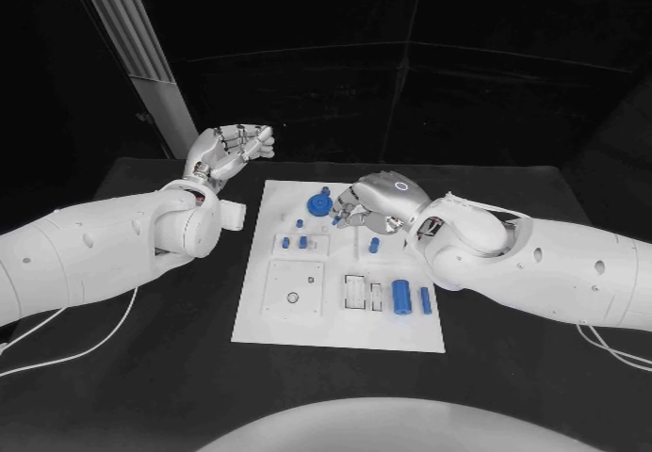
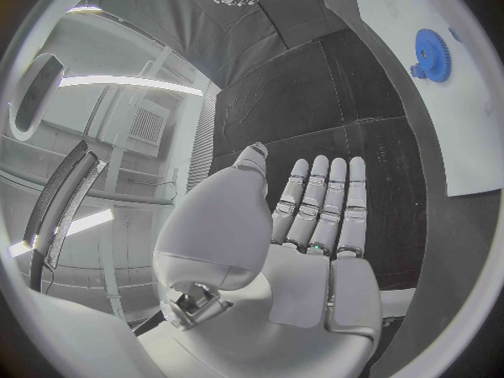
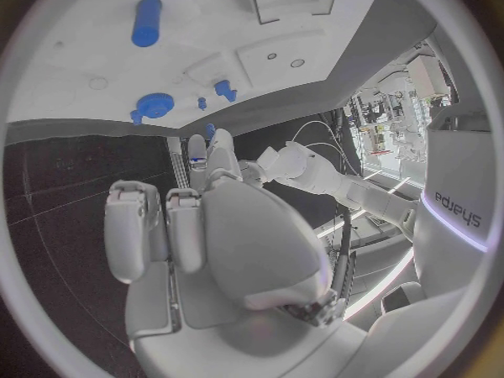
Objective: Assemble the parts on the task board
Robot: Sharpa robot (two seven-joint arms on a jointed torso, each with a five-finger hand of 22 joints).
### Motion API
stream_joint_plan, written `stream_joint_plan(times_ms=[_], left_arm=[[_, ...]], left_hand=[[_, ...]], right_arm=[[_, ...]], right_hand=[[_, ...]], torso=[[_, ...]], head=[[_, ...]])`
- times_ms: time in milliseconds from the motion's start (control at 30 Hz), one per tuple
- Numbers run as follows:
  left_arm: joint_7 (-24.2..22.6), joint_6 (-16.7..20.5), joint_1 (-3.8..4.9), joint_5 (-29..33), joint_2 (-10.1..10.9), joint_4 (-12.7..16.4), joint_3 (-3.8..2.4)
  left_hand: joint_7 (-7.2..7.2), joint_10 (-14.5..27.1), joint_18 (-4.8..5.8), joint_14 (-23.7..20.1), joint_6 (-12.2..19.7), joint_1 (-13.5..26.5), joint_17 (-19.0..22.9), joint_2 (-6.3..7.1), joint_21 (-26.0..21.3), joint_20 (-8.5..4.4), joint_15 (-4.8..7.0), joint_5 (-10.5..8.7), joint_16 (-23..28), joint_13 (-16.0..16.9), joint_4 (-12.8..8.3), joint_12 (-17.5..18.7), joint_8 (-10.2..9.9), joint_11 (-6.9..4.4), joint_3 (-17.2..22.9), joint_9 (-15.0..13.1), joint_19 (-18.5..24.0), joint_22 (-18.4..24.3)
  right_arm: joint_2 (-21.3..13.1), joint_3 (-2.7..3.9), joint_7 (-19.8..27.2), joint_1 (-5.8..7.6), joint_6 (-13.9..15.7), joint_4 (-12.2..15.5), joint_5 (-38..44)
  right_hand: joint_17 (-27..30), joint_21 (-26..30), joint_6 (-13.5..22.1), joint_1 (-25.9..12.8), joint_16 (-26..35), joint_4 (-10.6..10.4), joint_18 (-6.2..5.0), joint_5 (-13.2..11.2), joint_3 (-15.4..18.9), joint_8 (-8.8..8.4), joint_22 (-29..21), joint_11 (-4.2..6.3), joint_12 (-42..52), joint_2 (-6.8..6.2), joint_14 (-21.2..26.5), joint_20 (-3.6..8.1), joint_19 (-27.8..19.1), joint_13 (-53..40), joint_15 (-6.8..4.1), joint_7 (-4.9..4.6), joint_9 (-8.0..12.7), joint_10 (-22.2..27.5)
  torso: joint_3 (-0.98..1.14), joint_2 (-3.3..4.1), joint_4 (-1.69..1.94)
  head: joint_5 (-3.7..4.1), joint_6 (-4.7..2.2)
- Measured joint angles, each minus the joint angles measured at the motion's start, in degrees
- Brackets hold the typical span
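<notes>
The white task board (image 1: 340, 320) lies mid-table. On it are a blue gear (image 1: 319, 202), small blue pegs (image 1: 294, 242), a blue peg (image 1: 374, 245), a blue cylinder (image 1: 402, 295) and a blue bar (image 1: 425, 299). My right hand (image 1: 374, 198) hovers over the board's far part, just right of the gear. Its fingertips appear to pinch a small blue part (image 3: 209, 131), and its other fingers are curled. My left hand (image 1: 231, 151) is raised beyond the board's far left corner, fingers (image 2: 320, 202) straight, holding nothing. The left wrist view shows the gear (image 2: 431, 55) and the board (image 2: 462, 134).
A small white box (image 1: 234, 215) is mounted at the wrist of my left arm. A grey post (image 1: 143, 56) stands at the back left. Cables (image 1: 82, 348) trail over the table on both sides. Recessed slots (image 1: 356, 292) mark the board's near half.
</notes>
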State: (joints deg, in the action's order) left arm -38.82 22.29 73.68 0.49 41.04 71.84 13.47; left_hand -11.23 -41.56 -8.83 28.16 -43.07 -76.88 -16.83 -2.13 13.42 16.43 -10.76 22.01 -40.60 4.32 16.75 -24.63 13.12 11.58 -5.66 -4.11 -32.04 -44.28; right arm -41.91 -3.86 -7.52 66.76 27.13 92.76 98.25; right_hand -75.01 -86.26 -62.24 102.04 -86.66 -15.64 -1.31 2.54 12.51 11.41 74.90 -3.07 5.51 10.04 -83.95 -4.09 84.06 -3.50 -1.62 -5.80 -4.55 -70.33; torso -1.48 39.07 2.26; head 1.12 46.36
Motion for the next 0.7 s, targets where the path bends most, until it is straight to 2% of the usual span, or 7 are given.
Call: stream_joint_plan(times_ms=[233, 400, 700], left_arm=[[0.00, 0.00, -0.02, 0.00, 0.00, -0.01, 0.00], [0.00, 0.00, -0.03, 0.00, -0.07, -0.11, 0.00], [0.00, 0.00, -0.05, 0.00, -0.19, -0.21, 0.00]], left_hand=[[0.00, 0.00, -0.01, 0.00, 0.00, 0.00, 0.00, 0.00, 0.00, 0.00, 0.00, 0.00, 0.00, -0.05, 0.00, 0.00, 0.00, 0.00, 0.00, 0.00, 0.00, 0.00], [0.00, 0.00, 0.00, 0.00, 0.00, 0.00, 0.00, 0.00, 0.00, 0.00, 0.00, 0.00, 0.00, -0.04, 0.00, 0.00, 0.00, 0.00, 0.00, 0.00, 0.00, 0.00], [0.00, 0.21, 0.00, 0.00, 0.00, 0.00, 0.18, 0.00, -0.22, 0.00, 0.00, 0.00, 0.00, -0.04, 0.00, -0.46, 0.00, -0.21, 0.00, 0.00, 0.00, 0.04]], right_arm=[[1.78, 0.00, 0.46, 0.00, -1.28, 0.38, -0.16], [2.34, 0.00, 0.53, 0.00, -2.49, 0.94, -0.21], [3.38, -0.03, 0.38, -0.04, -5.77, 1.16, -0.10]], right_hand=[[-0.02, 0.00, 0.09, 0.15, -0.01, 0.00, 0.00, 0.00, 0.00, -0.32, 0.00, -0.21, -0.28, 0.15, -0.20, 0.00, 0.00, 0.00, 0.20, -0.09, 0.01, -0.21], [-0.03, 0.00, 0.20, 0.30, -0.03, -0.07, 0.01, 0.00, -0.39, -0.56, 0.00, -0.21, -0.75, 0.30, 0.00, -0.40, -0.02, 0.00, 0.40, -0.20, 0.12, -0.20], [-0.06, 0.00, 0.18, 0.76, -0.04, -0.08, 0.00, 0.00, -0.40, -0.67, 0.00, -0.21, -1.10, -0.16, -0.20, -0.40, -0.02, 0.00, 0.61, -0.24, 0.30, -0.20]], torso=[[0.01, 0.03, -0.01], [0.03, 0.03, -0.10], [0.05, 0.02, -0.15]], head=[[-0.49, 0.49], [-0.73, 0.89], [-0.82, 1.52]])
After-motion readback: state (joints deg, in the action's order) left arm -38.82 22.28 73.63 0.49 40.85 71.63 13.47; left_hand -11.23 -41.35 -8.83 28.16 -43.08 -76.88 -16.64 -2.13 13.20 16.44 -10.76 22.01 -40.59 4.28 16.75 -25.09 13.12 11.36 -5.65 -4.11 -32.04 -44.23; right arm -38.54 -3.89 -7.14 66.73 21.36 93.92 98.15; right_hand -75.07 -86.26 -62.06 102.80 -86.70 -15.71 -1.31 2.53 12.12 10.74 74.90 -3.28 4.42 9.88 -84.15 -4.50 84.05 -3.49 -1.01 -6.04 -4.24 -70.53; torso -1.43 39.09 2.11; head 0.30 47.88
